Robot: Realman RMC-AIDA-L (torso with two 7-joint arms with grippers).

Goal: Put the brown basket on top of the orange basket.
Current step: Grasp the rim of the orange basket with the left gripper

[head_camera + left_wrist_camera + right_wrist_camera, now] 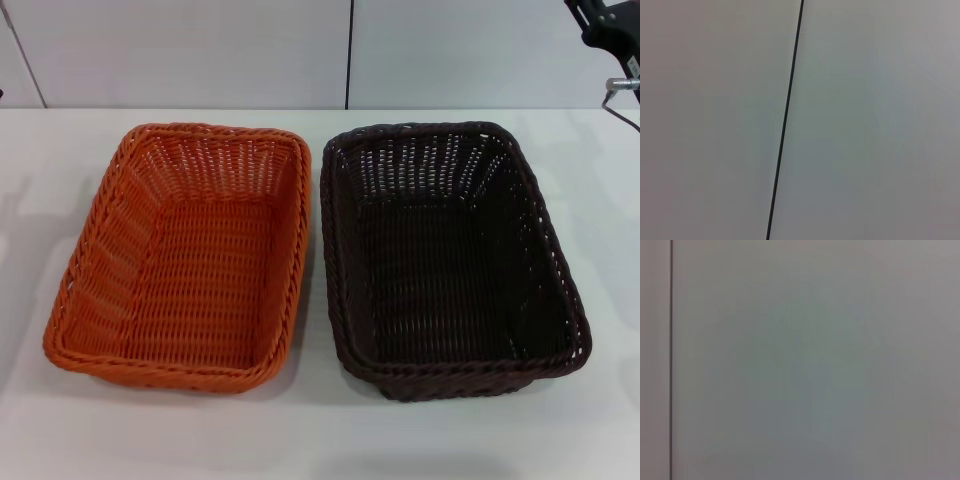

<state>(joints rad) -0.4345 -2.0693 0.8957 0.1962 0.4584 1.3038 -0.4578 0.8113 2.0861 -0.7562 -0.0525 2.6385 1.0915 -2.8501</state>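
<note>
On the white table [300, 440], just to the right of the orange basket [180, 255], the brown basket [450, 255] is set upright with its open mouth upward, and nothing is seen inside it. The two long sides are laid nearly parallel and very close, perhaps touching near the far corners, though that cannot be told for certain. Such a side-by-side layout is judged to suit the task: only a lift and a short sideways carry over the orange basket would be needed, and the like-sized sloping walls should let one nest in the other. No stacking has been done yet. Beyond the brown basket's far right, part of the right arm [600, 25] is seen raised by the wall. Neither gripper is shown, so the state of the jaws cannot be told.
</note>
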